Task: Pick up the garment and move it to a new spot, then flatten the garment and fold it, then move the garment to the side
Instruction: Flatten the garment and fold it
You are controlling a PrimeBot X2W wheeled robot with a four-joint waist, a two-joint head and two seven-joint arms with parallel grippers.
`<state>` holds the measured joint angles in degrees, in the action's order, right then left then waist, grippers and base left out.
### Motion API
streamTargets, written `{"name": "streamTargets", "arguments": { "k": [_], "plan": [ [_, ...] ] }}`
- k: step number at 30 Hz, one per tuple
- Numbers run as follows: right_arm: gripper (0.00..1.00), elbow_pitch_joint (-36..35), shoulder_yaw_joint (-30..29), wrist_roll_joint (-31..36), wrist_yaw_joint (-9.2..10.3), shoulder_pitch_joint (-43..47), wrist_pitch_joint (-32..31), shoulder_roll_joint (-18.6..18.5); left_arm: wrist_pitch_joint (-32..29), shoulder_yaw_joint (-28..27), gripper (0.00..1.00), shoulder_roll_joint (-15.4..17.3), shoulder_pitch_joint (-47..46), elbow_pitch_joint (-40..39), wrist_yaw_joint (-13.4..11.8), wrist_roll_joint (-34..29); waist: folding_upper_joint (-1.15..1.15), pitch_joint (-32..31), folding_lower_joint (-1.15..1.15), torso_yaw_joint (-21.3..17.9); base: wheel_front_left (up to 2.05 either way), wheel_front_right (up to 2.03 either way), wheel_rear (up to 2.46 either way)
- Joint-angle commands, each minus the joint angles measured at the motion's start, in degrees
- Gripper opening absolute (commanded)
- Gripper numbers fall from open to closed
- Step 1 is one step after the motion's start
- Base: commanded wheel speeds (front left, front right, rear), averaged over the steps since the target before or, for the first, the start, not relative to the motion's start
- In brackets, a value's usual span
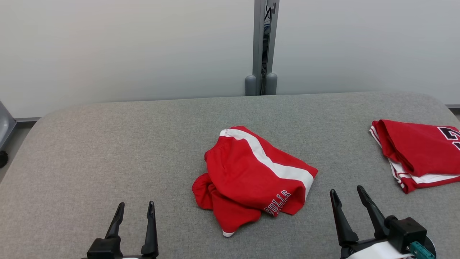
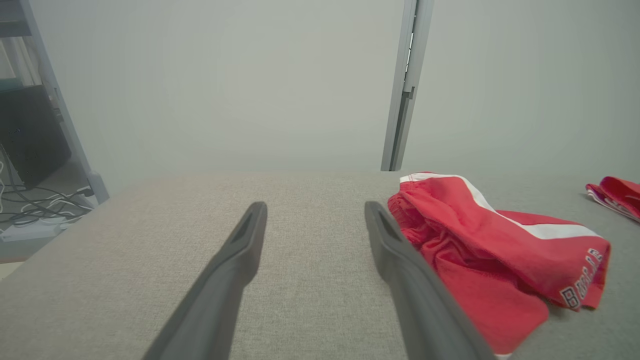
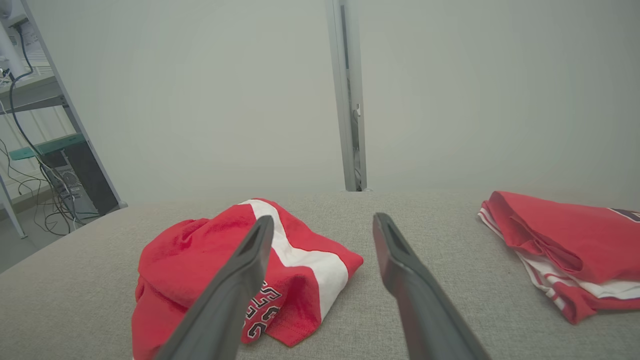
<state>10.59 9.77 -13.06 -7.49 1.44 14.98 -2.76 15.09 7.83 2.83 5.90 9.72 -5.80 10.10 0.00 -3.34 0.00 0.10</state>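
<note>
A crumpled red garment [image 1: 248,178] with a white stripe and "BULLS" lettering lies in a heap at the middle of the grey table. My left gripper [image 1: 135,209] stands open near the front edge, to the garment's left and clear of it. At the front right my right gripper [image 1: 348,192] is open too, just off the garment's right corner. In the left wrist view the garment [image 2: 490,250] lies right of the open left gripper [image 2: 315,212]. The right wrist view has the garment [image 3: 200,255] left of the open right gripper [image 3: 322,222], partly behind one finger.
A second red garment [image 1: 417,151], folded, with white trim and a dark number, lies at the table's [image 1: 107,151] right edge; it also appears as the folded garment [image 3: 565,240]. A grey post [image 1: 264,46] stands behind the table against a pale wall. Shelving and cables [image 2: 30,200] are off to the left.
</note>
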Motion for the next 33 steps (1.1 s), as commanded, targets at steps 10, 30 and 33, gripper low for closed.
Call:
{"name": "streamTargets", "arguments": {
  "k": [10,30,33],
  "plan": [
    [1.00,0.2,0.4,0.0,-0.01,-0.7,0.2,-0.2,0.0,1.4,1.00,0.2,-3.0,1.9,0.3,2.4,0.00,0.4,0.00,-0.6,0.00,0.00,0.00],
    [1.00,-1.0,1.6,1.9,-0.01,-7.0,0.2,-0.9,-10.6,11.0,1.00,0.2,-41.8,28.3,5.5,17.7,0.00,14.1,0.00,-6.2,0.00,0.00,0.00],
    [1.00,-1.3,2.3,1.9,-0.01,-8.9,0.2,-1.1,-15.8,13.0,1.00,0.2,-49.2,34.5,5.0,22.5,0.00,17.2,0.00,-7.7,0.00,0.00,0.00]
  ]
}}
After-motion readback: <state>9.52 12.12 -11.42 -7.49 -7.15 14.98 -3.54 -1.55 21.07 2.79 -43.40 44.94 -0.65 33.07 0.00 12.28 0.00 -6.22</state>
